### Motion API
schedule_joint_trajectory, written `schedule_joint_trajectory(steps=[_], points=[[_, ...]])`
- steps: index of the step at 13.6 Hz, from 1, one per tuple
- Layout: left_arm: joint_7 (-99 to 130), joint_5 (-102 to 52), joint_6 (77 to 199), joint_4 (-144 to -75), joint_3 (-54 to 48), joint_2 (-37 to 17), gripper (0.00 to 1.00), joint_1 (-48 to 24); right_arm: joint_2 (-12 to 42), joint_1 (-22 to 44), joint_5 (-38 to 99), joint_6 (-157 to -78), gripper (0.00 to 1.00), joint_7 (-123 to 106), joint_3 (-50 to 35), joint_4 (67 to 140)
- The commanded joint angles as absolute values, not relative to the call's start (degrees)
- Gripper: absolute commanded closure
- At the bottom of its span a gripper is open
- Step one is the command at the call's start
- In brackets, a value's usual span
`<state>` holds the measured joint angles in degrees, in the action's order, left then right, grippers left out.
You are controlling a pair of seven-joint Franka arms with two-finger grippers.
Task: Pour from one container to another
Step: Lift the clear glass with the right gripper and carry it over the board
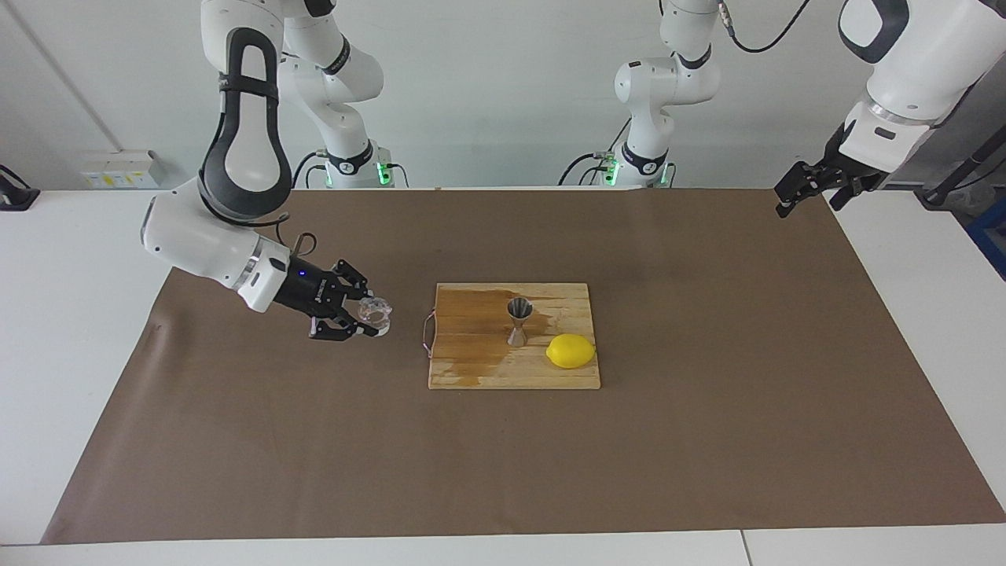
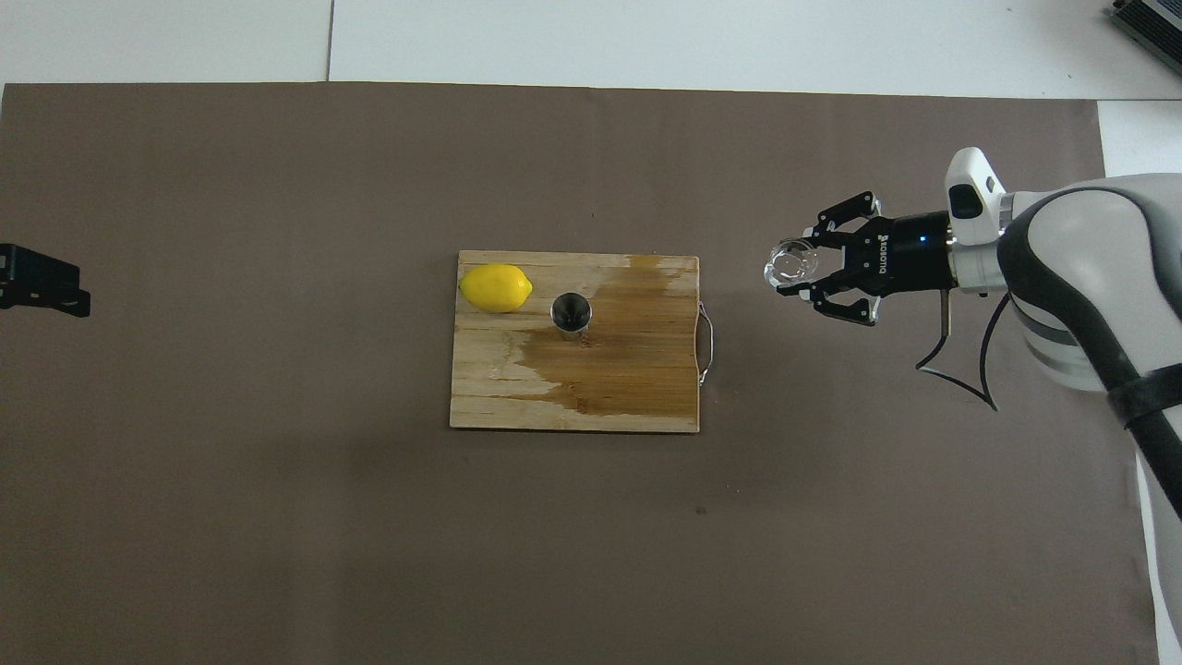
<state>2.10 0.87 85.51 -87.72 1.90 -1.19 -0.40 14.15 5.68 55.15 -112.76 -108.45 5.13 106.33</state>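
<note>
A tiny clear glass cup (image 1: 375, 313) (image 2: 792, 264) hangs over the brown mat, a short way from the handle end of the wooden board, with my right gripper (image 1: 371, 318) (image 2: 799, 275) shut on it. The steel jigger (image 1: 518, 321) (image 2: 571, 312) stands upright on the board (image 1: 479, 369) (image 2: 628, 388), beside the lemon (image 1: 570, 350) (image 2: 496, 287). My left gripper (image 1: 795, 192) (image 2: 42, 282) waits high over the middle of the mat's edge at the left arm's end, open and holding nothing.
A dark wet stain covers much of the board around the jigger. A brown paper mat (image 1: 707, 440) (image 2: 277, 517) covers the table. A wire handle (image 1: 427, 333) (image 2: 706, 342) sticks out of the board toward the right arm's end.
</note>
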Motion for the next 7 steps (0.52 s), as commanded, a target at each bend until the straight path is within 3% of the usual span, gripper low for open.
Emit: schedule_joint_trajectory(steps=[1,7], points=[[2.20,0.88,85.43,-89.21,1.50,0.18,0.00,-0.44,12.13,8.60,56.51,-113.38,0.70,-107.93,5.36,107.05],[2.20,0.88,85.43,-89.12,1.58,0.18,0.00,0.17,11.78,16.07,55.81,-115.21,0.70,-107.58,5.36,107.05]])
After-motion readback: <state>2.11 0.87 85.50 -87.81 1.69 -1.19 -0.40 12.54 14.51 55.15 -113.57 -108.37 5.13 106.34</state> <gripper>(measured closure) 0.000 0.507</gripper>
